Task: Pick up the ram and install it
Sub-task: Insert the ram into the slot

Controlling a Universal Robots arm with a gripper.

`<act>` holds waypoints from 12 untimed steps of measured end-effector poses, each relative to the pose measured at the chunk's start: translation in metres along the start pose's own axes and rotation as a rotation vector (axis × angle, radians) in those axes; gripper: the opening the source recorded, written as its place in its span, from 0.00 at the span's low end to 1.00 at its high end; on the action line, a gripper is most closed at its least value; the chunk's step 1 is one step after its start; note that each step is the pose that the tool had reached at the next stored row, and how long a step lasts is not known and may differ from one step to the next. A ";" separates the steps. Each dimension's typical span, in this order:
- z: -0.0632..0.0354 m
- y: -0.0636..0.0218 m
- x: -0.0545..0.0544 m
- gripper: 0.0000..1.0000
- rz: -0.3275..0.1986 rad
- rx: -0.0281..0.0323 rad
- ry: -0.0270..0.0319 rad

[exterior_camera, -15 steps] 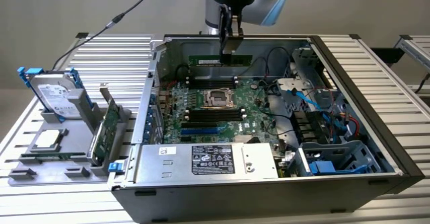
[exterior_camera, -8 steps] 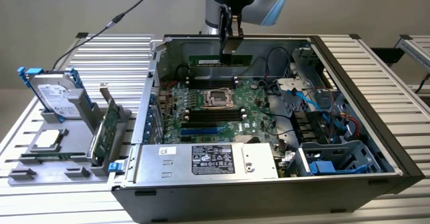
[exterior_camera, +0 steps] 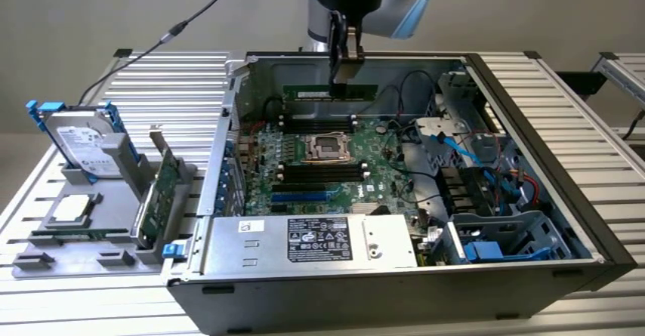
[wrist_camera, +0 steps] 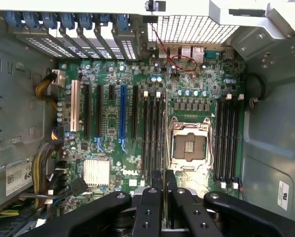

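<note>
Within black gripper (exterior_camera: 341,85), slim green ram (exterior_camera: 307,92)

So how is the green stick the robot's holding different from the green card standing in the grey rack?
The ram is long, narrow and thin; the card is taller and wider. The card has a metal bracket at one end; the ram has none. The gripper holds the ram level over the open case; the card stands on edge in the rack outside it. Both are green circuit boards.
</note>
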State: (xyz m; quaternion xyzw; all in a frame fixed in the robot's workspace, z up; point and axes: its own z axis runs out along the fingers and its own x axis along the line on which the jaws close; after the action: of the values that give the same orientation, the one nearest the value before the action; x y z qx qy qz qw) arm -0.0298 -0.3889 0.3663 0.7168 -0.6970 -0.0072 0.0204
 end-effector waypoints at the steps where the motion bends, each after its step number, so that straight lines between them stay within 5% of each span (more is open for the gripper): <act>1: 0.0020 0.0001 0.001 0.14 0.000 0.0000 -0.0001; 12: 0.0222 0.0010 0.015 0.14 0.002 0.0000 -0.0002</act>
State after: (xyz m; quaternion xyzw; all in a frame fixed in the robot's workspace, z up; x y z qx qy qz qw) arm -0.0313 -0.4046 0.3444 0.7161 -0.6977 -0.0073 0.0204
